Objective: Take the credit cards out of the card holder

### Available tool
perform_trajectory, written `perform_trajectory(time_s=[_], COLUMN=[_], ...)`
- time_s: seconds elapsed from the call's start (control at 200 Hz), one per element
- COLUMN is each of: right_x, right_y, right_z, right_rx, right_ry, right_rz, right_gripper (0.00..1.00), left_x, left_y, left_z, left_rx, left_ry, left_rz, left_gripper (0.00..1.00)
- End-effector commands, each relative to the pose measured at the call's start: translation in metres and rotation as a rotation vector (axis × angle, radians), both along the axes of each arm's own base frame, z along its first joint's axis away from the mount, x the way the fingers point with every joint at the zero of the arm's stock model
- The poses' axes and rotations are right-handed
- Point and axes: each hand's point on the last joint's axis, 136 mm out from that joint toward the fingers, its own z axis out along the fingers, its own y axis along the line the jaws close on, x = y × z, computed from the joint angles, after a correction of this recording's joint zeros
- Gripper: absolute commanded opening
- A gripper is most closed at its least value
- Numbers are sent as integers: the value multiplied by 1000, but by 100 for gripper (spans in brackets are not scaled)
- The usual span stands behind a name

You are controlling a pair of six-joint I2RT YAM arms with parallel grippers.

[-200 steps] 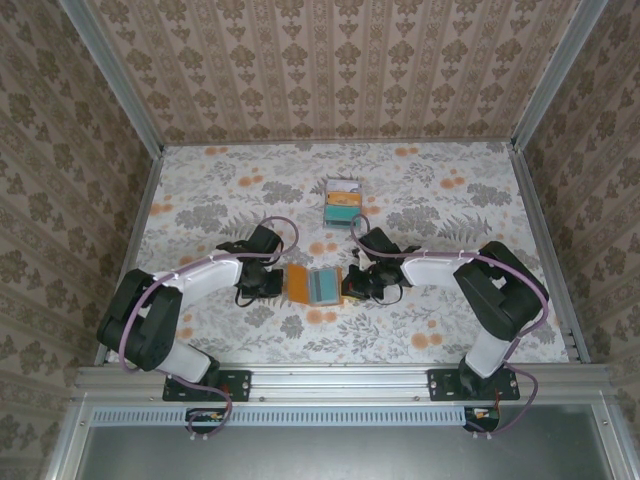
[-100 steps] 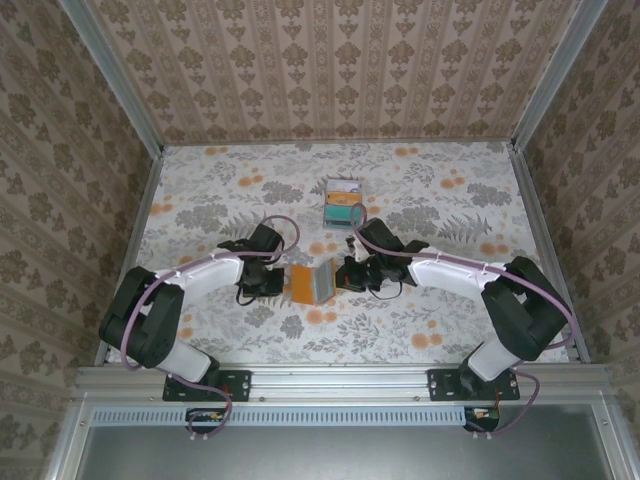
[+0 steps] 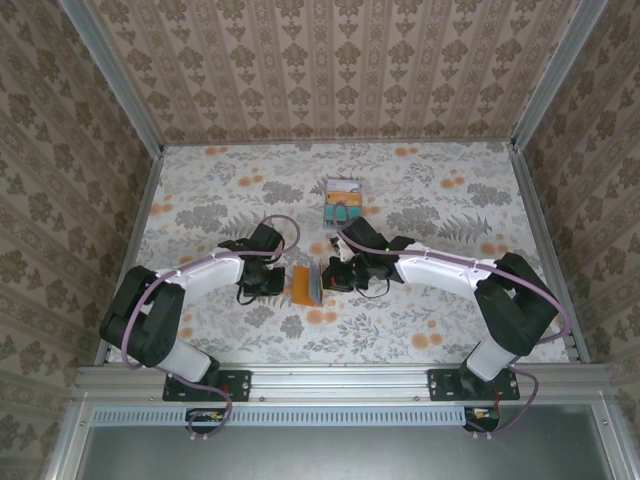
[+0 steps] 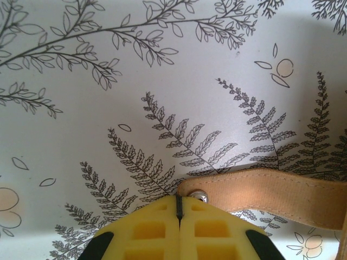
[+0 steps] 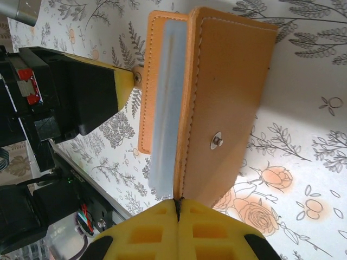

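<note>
The card holder [image 3: 306,284] lay mid-table on the floral table [image 3: 450,210], with patterned wallpaper walls [image 3: 330,60] around it. It was half-folded, its long axis running 12 to 6 o'clock. At its 9 o'clock the left gripper [image 4: 178,208] pinched its snap strap [image 4: 271,192]. At 3 o'clock the right gripper [image 5: 177,203] clamped the tilted flap's edge. The credit cards [image 3: 343,203] lay stacked toward 12 o'clock.

One card holder, one pile of credit cards, two arms, two grippers.
A single orange card holder [image 3: 306,285] stands on the one flowered surface [image 3: 450,200]; it has two halves, one strap [image 4: 271,192] and two metal snaps, one on the strap, one on the outer panel. The credit cards [image 3: 343,203] form one small pile whose number cannot be told. Each arm carries one gripper: the left gripper [image 3: 275,283] and the right gripper [image 3: 330,278].
</note>
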Motion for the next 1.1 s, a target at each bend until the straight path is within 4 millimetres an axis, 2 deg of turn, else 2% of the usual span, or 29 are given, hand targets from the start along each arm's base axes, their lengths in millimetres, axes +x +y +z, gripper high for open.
perform_trajectory(time_s=[0.0,0.195,0.505,0.53,0.62,0.685,0.735,0.845,0.95,1.09], right_x=[2,2,-3,-3,-5,-5,-4,-4,-3,-3], right_y=[3,-7,-41,-43,-48,-48,-48,-49,-50,-53], right_z=[-3,-7,-20,-21,-24,-26,-28,-33,-37,-43], right_rx=[-25,-71,-144,-147,-154,-153,-154,-163,-169,-186], right_ry=[-4,-11,-6,-5,-3,-3,-4,0,4,6], right_rz=[6,-8,-66,-69,-74,-73,-73,-78,-81,-91], right_gripper=[0,0,0,0,0,7,11,13,22,24], left_x=[-6,-7,-5,-5,-4,-2,-1,1,1,-2], left_y=[0,5,12,12,12,11,11,11,10,-11], left_z=[-4,-2,1,1,7,15,24,45,66,85], left_rx=[11,31,53,56,58,52,43,25,-4,-148], left_ry=[28,22,15,18,16,3,-15,-53,-84,-108], left_rz=[-26,-24,-20,-19,-19,-17,-12,-7,12,32], left_gripper=[0,0,0,4,29,45,53,56,56,50])
